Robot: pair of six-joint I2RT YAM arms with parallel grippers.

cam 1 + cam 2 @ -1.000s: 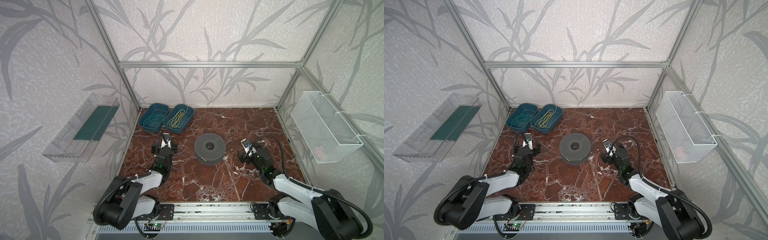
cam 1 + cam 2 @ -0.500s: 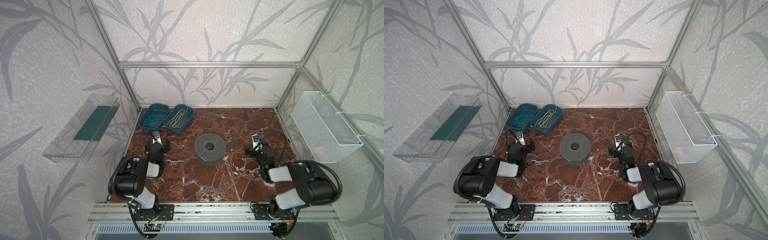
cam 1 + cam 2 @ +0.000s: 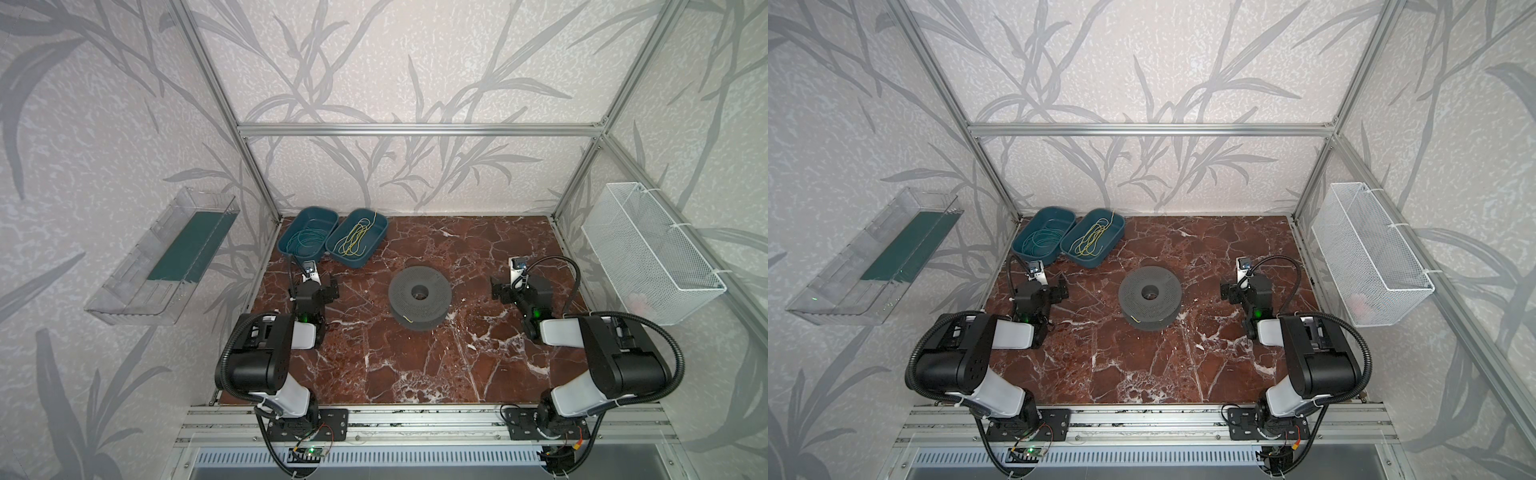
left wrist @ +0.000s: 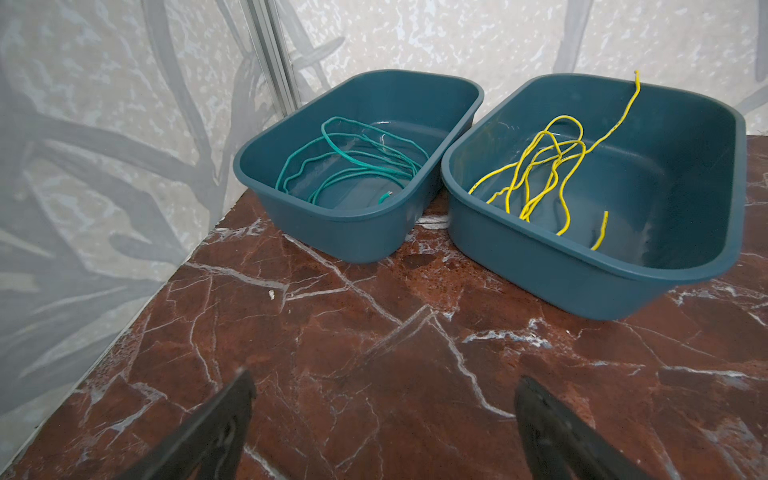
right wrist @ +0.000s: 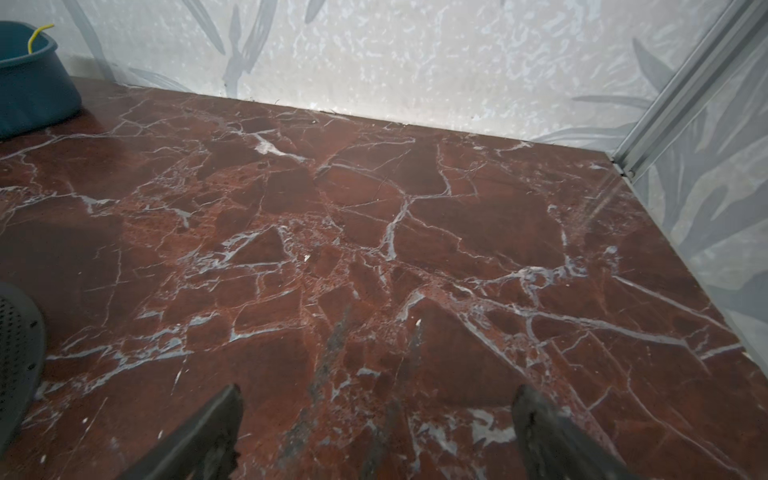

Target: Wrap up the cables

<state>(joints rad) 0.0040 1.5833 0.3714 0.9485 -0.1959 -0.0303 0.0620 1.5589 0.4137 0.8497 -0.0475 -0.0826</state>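
Our left claw (image 4: 384,378) and right claw (image 5: 378,388) both gape empty, and the cables (image 4: 540,166) lie tangled in the right tub (image 4: 561,274), light and floppy, so we'd pinch a raised loop.

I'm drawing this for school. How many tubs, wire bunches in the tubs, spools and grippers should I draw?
Teal tubs: 2
Bunch of yellow cables: 1
Bunch of green wires: 1
Grey spool: 1
Grippers, left gripper and right gripper, both open: 2
Total: 7

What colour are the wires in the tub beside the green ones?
They are bright yellow wires; the left wrist view shows them best.
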